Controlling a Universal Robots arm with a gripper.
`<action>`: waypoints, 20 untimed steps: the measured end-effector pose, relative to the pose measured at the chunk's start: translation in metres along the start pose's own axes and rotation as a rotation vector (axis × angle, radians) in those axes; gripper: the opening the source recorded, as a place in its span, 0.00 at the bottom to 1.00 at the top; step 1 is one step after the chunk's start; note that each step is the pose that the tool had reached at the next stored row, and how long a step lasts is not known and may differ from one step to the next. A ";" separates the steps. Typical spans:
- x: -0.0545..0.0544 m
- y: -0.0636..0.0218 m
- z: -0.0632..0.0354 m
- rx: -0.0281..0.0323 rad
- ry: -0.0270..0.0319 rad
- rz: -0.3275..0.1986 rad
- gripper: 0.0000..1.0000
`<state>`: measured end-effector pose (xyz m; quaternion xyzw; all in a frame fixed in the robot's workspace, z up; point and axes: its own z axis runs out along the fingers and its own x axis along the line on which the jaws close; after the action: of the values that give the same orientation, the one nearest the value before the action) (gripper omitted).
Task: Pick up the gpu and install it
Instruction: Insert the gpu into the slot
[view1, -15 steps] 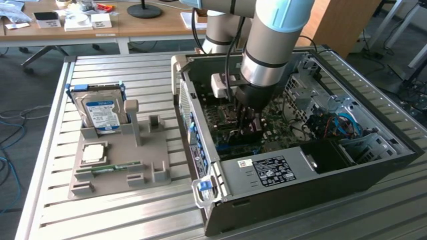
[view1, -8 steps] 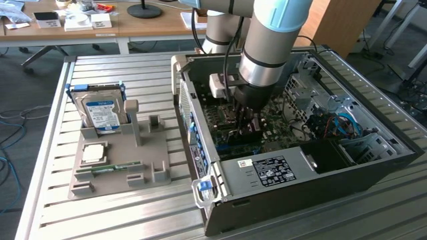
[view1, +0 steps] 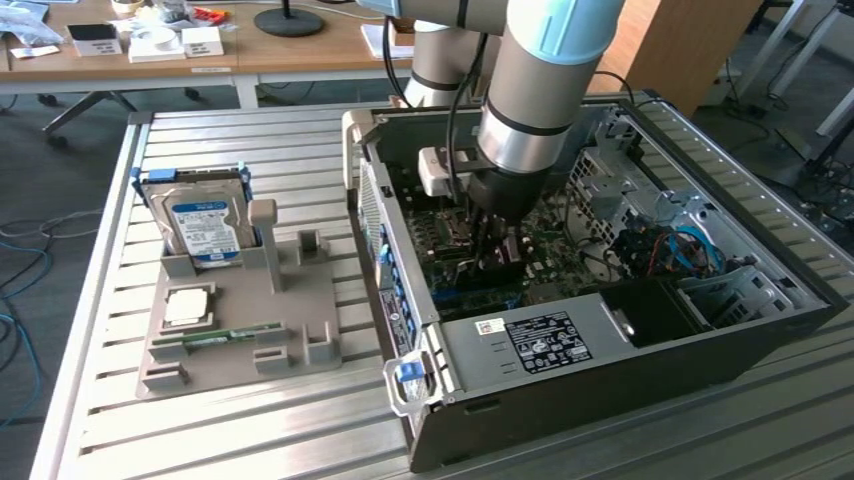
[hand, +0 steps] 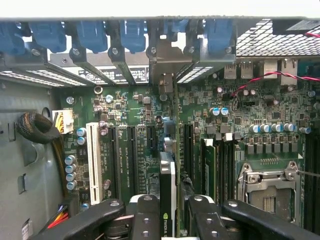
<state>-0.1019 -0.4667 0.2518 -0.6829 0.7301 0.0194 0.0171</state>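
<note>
Inside the open computer case (view1: 787, 300), my gripper (view1: 490, 238) is lowered over the motherboard (view1: 447, 250). In the wrist view the gpu (hand: 168, 175) appears edge-on, a thin card with a green logo, clamped between my two black fingers (hand: 145, 215). My gripper (hand: 171, 212) is shut on it. The card stands upright over the black expansion slots (hand: 131, 155), and its far end reaches the silver bracket (hand: 165, 82) at the case's rear slot openings. Whether its edge sits in a slot I cannot tell.
A white slot (hand: 93, 160), an upright memory stick (hand: 210, 165) and the CPU socket (hand: 267, 185) flank the card. The power supply (view1: 547, 340) fills the case's near end. Outside, a grey fixture (view1: 240, 330) holds a hard drive (view1: 200, 220), a processor (view1: 187, 305) and a RAM stick (view1: 214, 340).
</note>
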 end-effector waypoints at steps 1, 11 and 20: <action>0.000 0.0000 0.0000 0.0000 0.0000 0.000 0.26; 0.000 0.0000 0.0002 0.0001 -0.0004 0.000 0.39; 0.000 0.0000 -0.0081 0.0001 -0.0002 0.000 0.45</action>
<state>-0.1019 -0.4667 0.2599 -0.6828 0.7301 0.0195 0.0172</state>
